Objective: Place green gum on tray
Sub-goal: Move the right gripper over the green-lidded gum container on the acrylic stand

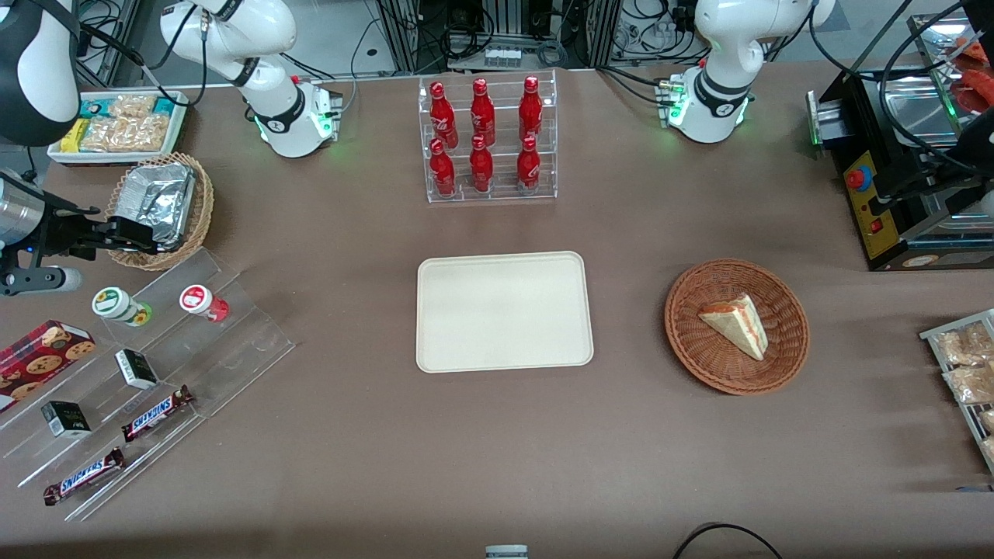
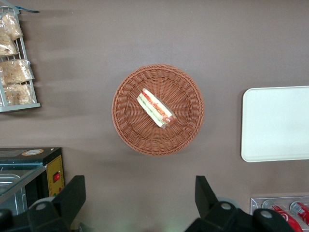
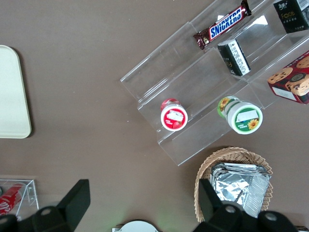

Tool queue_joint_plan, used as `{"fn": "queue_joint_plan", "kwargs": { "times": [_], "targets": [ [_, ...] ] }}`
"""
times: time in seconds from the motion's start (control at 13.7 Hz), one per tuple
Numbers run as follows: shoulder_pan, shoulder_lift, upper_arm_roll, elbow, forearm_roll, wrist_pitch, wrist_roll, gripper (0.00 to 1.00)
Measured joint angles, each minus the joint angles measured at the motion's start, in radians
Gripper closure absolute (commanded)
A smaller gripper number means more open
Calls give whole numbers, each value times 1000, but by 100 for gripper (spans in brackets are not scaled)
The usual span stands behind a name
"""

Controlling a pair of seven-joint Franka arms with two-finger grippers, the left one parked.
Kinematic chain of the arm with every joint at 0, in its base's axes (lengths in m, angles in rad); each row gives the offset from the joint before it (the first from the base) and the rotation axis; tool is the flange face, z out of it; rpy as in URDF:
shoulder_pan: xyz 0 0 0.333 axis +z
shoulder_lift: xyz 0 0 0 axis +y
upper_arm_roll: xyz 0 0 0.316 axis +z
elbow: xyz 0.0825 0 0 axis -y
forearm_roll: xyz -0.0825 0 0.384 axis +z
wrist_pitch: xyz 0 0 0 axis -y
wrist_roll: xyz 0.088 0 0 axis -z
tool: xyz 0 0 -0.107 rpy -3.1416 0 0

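Observation:
The green gum (image 1: 116,304) stands on the top step of a clear stepped stand (image 1: 233,341), toward the working arm's end of the table. It has a white-and-green lid, also seen in the right wrist view (image 3: 244,116). A red-lidded gum bottle (image 1: 200,301) stands beside it on the next step. The cream tray (image 1: 503,310) lies bare at the table's middle; its edge shows in the right wrist view (image 3: 12,92). My right gripper (image 1: 140,235) hangs open and empty above the rim of a foil-filled basket, farther from the front camera than the green gum.
A wicker basket of foil packets (image 1: 159,210) sits under the gripper. Snickers bars (image 1: 155,411), small dark boxes (image 1: 136,369) and a cookie box (image 1: 39,357) are on or beside the stand. A rack of red bottles (image 1: 485,140) and a sandwich basket (image 1: 736,326) stand elsewhere.

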Motion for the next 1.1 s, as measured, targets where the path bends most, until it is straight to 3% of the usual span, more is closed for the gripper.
{"fn": "queue_joint_plan", "kwargs": {
  "times": [0.59,1.1],
  "targets": [
    [-2,5,-4,-49,0,79,-43,0],
    [-111,7,-15,-203,0,318,-467,0]
  ]
}}
